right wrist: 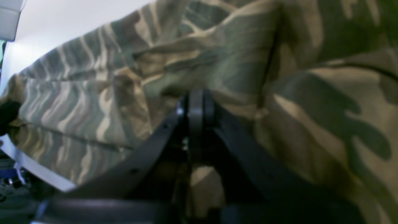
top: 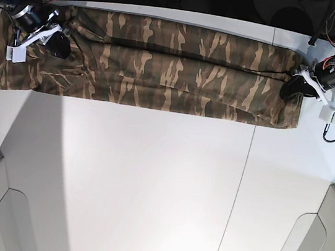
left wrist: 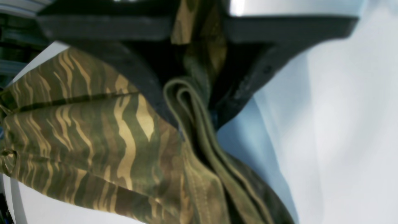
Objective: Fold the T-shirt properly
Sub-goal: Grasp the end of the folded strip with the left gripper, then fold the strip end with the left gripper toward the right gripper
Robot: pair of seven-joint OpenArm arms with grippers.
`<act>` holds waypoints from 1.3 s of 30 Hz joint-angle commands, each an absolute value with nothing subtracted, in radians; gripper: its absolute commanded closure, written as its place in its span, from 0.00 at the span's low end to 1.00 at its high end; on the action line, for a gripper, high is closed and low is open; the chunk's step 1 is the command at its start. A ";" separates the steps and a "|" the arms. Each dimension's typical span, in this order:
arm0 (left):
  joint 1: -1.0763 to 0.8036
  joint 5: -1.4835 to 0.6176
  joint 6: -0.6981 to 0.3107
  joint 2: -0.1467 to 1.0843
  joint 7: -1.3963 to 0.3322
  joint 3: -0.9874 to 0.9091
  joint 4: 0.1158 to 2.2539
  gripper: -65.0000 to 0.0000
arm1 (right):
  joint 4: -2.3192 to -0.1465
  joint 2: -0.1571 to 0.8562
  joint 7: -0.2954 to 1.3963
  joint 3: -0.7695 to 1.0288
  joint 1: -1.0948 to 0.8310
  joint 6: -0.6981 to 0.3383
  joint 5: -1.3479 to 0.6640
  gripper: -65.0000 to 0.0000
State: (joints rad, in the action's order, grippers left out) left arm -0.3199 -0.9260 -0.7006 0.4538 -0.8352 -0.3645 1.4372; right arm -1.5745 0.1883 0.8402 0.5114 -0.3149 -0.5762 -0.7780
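Surface [top: 146, 185], white and broad, fills most of what we see from the base view, with a thin seam running down it. Across its far edge lies the T-shirt [top: 157, 68], folded lengthwise into a long camouflage band that spans nearly the full width. We note a lengthwise crease along the middle of the band, and the near edge lies straight.

At the base view's right end we find the left end effector [top: 295, 86], resting on the end of the band. From the left wrist view, the left end effector [left wrist: 192, 77] is clenched on the T-shirt [left wrist: 93, 130], with the folded olive collar rib [left wrist: 189, 118] pinched between its dark fingers [left wrist: 149, 84].

At the opposite end sits the right end effector [top: 57, 47], pressed onto the cloth. In the right wrist view its fingers [right wrist: 146, 155] meet at a point in the fabric [right wrist: 233, 62], clenched on the T-shirt.
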 commanded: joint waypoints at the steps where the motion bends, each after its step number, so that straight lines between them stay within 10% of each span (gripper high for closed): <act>1: -0.307 -0.916 -0.698 0.469 -0.841 -0.367 1.446 1.00 | -1.612 0.202 0.828 0.530 -0.310 -0.580 -0.817 1.00; 21: -0.084 -0.917 -0.698 0.687 -1.003 -0.368 1.615 1.00 | -1.855 0.202 0.902 0.740 -0.311 -0.580 -0.845 1.00; 34: -0.184 -0.962 -0.698 0.472 -1.066 -0.252 1.975 1.00 | -1.855 0.202 0.902 0.741 -0.311 -0.580 -0.871 1.00; 39: -0.183 -0.904 -0.691 0.387 -1.029 -0.125 1.975 0.83 | -1.855 0.202 0.911 0.741 -0.311 -0.580 -0.872 1.00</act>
